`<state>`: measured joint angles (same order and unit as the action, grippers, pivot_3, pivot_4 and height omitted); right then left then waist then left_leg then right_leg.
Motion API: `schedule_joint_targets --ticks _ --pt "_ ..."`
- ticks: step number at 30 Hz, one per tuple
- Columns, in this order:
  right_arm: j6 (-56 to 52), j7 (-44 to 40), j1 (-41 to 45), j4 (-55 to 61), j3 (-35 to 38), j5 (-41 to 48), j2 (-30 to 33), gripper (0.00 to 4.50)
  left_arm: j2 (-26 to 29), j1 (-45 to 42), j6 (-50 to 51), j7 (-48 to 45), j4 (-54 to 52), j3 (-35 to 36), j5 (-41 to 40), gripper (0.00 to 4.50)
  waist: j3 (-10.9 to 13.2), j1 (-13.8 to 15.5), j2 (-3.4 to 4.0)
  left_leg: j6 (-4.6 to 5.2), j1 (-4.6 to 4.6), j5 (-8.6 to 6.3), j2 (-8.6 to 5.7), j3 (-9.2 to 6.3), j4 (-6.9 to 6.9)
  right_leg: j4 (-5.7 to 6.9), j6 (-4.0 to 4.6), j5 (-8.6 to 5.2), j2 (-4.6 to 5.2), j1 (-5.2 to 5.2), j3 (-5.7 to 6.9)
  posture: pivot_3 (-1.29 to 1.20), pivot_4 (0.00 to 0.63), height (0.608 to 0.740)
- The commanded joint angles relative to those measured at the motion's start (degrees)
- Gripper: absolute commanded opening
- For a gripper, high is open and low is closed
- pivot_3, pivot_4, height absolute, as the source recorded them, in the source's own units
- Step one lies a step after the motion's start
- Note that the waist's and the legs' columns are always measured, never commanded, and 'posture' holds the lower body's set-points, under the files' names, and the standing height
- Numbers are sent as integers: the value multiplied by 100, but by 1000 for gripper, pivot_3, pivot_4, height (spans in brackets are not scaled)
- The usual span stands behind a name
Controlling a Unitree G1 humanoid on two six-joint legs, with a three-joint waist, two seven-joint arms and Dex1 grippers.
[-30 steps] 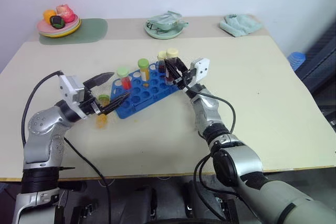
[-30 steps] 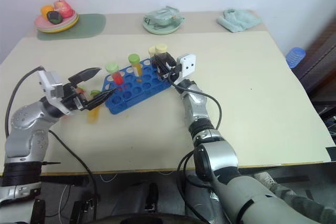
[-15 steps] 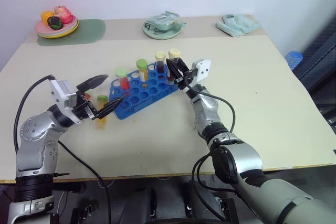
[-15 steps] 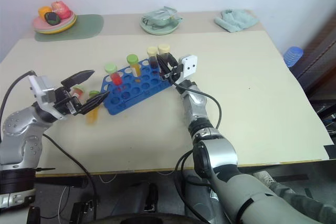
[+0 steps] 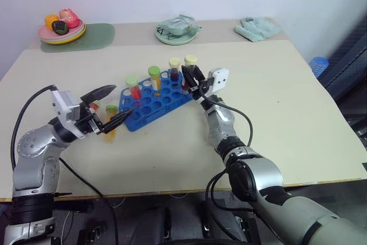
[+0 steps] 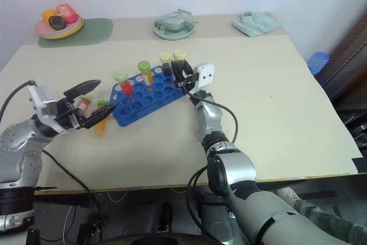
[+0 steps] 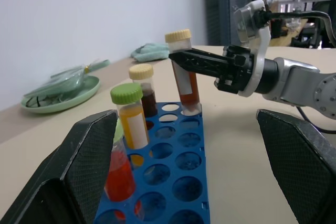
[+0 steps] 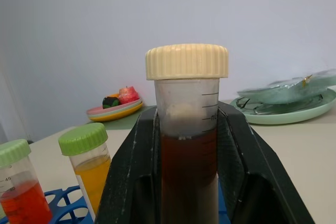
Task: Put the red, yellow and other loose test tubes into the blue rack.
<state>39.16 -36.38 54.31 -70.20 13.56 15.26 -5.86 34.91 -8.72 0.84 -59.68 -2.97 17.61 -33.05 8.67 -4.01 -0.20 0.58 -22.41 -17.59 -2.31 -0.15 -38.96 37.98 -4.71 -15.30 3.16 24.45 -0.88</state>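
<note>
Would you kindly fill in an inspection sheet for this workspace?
Surface: beige table.
Job's things: blue rack holds three upright tubes; one orange tube lies beside it.
Clutter: fruit plate, green dish, cloth along far edge.
Grippers: left gripper open over orange tube; right gripper shut on brown tube not yet seated in rack.
Cables: black cables looped on both arms.
Surroundings: white wall; blue object right of table.
</note>
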Motion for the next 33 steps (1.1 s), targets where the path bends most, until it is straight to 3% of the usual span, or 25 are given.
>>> schedule_joint_targets --ticks 1,24,31,33 --pt "-51 52 74 -161 56 -65 -35 773 97 31 -2 29 -242 170 -101 4357 0 0 0 -1 0 1 0 0 0 0 0 0 0 0 0 0 150 740" --pt "322 221 29 -221 36 -412 -40 773 52 139 42 188 -520 169 -174 4357 3 0 5 1 0 -1 0 0 4 -2 1 -1 2 0 1 0 150 740" --pt "508 367 -108 -224 -6 -560 -139 4277 76 148 107 227 -590 158 -214 4357 5 -4 8 2 0 -1 0 0 8 -5 2 -1 2 1 1 0 150 740" --pt "565 494 -120 -211 -33 -634 -130 4463 75 150 132 249 -613 157 -232 4357 5 -2 9 2 0 -1 0 0 9 -5 2 -1 2 2 1 0 150 740"
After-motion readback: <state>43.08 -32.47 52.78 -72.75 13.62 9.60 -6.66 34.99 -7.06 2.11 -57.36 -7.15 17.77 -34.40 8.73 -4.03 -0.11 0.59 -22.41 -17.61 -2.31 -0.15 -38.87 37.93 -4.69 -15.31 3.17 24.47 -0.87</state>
